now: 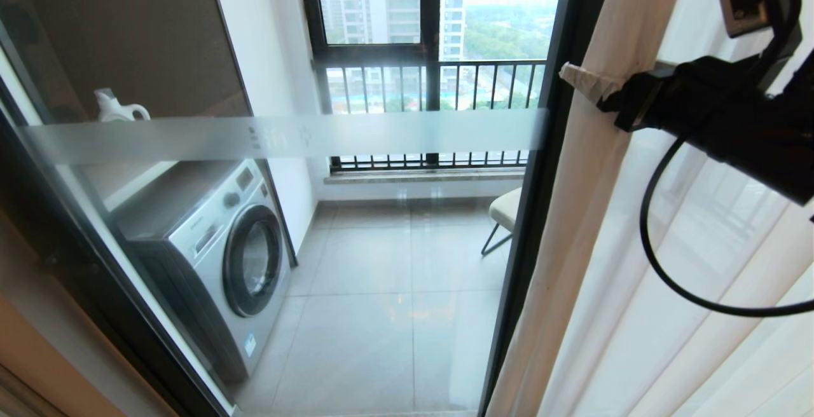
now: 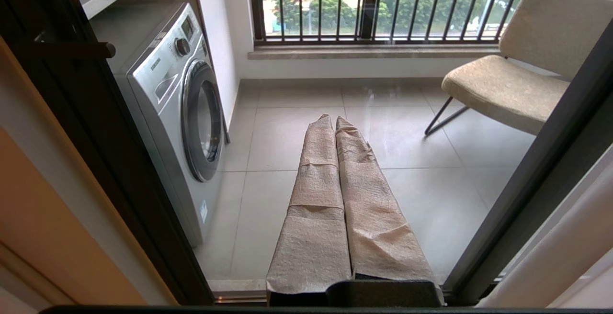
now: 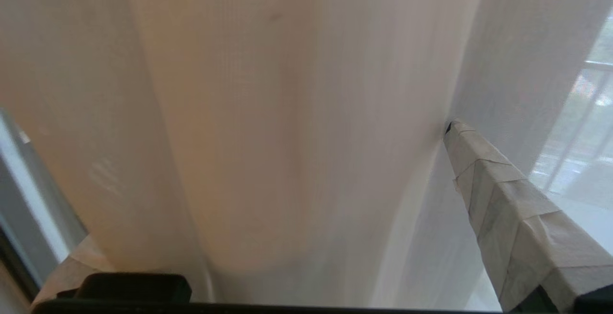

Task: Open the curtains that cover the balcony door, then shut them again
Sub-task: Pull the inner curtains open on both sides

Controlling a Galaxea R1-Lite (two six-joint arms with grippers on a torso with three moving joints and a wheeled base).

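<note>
The balcony door [image 1: 381,134] is clear glass with a frosted band and a dark frame. The curtains [image 1: 636,264] hang bunched at its right side, cream-white and pleated. My right gripper [image 1: 591,83] is raised at the curtain's left edge, one taped finger [image 1: 580,80] showing in front of the fabric. In the right wrist view the gripper [image 3: 287,161] is open, and a broad fold of curtain [image 3: 268,113] lies between its wide-apart fingers [image 3: 503,194]. My left gripper [image 2: 334,120] is shut and empty, held low in front of the glass.
Behind the glass stand a silver washing machine [image 1: 216,252] at the left and a beige chair [image 2: 507,79] at the right. A barred window [image 1: 432,86] closes the balcony's far side. A dark door handle [image 2: 76,50] sticks out at the left frame.
</note>
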